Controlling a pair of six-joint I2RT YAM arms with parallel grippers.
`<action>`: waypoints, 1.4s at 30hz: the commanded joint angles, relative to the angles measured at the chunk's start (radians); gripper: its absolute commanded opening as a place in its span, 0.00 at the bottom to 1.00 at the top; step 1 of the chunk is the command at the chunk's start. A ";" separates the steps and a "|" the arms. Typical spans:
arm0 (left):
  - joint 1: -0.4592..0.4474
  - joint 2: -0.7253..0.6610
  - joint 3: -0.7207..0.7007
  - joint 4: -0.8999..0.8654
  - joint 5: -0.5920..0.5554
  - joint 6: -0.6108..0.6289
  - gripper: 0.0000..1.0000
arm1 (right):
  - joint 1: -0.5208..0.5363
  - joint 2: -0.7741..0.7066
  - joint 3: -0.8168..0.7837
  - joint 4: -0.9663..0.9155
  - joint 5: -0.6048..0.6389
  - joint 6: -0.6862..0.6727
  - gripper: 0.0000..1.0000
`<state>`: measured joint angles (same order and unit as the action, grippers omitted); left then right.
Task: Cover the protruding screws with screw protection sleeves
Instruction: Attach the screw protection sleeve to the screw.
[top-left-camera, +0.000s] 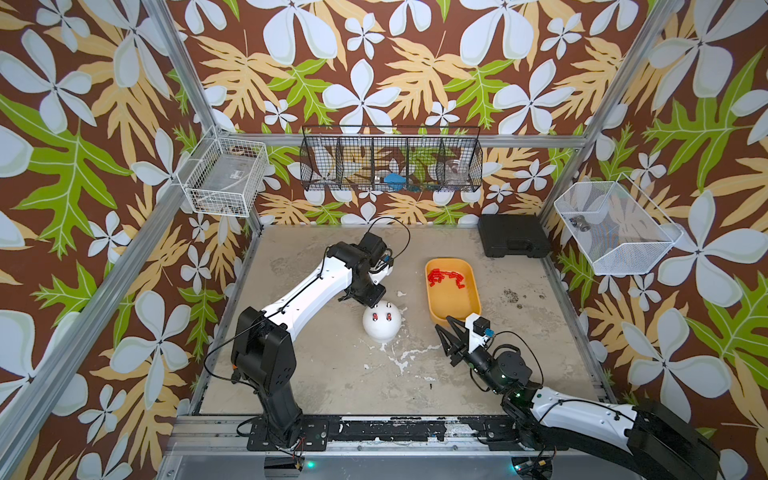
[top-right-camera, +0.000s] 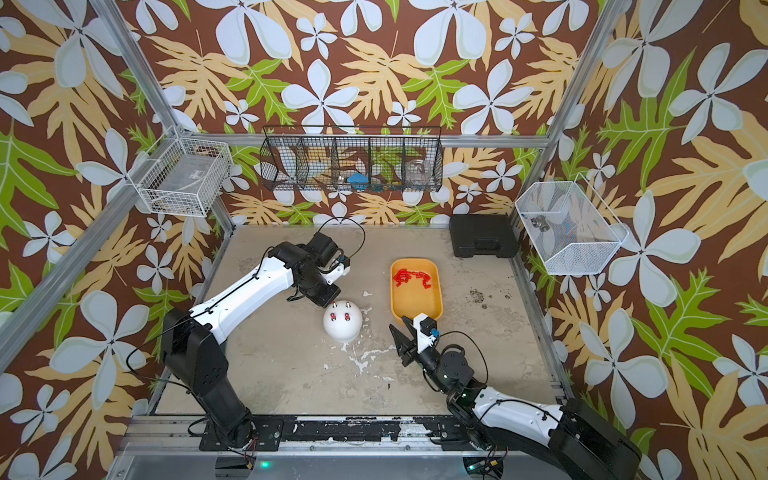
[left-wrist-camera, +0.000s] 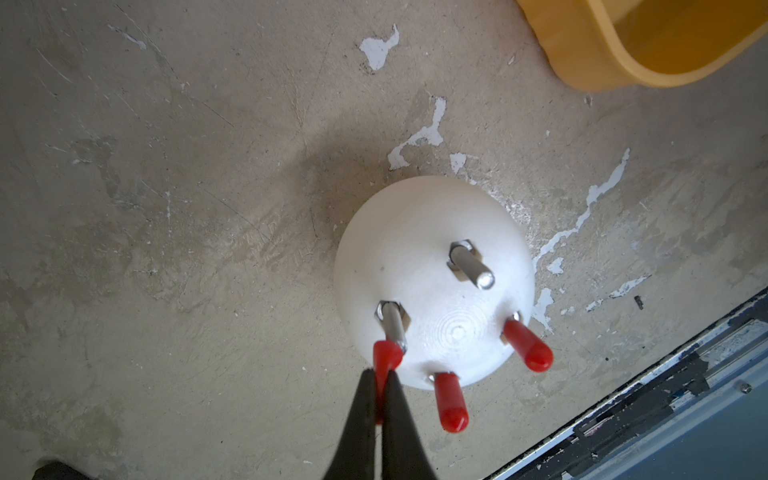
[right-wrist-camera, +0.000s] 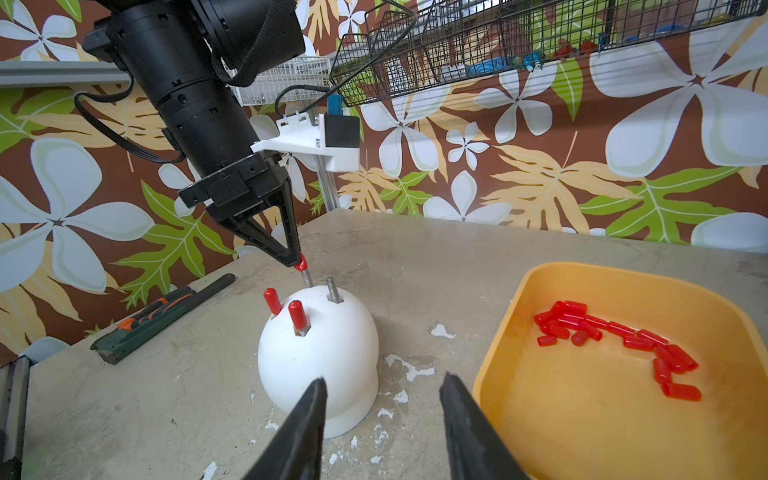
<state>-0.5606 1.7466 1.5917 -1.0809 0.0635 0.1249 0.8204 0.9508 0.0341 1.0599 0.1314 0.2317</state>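
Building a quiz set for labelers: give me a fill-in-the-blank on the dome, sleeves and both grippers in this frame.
1. Of the four screws on the dome, ____ are fully covered by red sleeves.
2. The left gripper pinches a sleeve at the tip of a ____.
3. The spare sleeves lie in the ____ tray.
4. The right gripper fingers are ____, with nothing between them.

Missing words: two; screw; yellow; open
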 joint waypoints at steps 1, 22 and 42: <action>-0.003 0.015 0.007 -0.010 0.003 0.005 0.00 | 0.000 -0.003 0.002 0.009 0.007 -0.002 0.47; -0.036 0.052 0.061 -0.055 -0.035 -0.002 0.00 | 0.001 -0.014 0.000 0.004 0.014 -0.003 0.47; -0.054 0.056 0.096 -0.105 -0.085 -0.013 0.00 | 0.000 -0.021 -0.002 0.000 0.016 -0.005 0.47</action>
<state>-0.6136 1.8065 1.6821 -1.1553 -0.0177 0.1127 0.8204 0.9314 0.0338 1.0576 0.1375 0.2317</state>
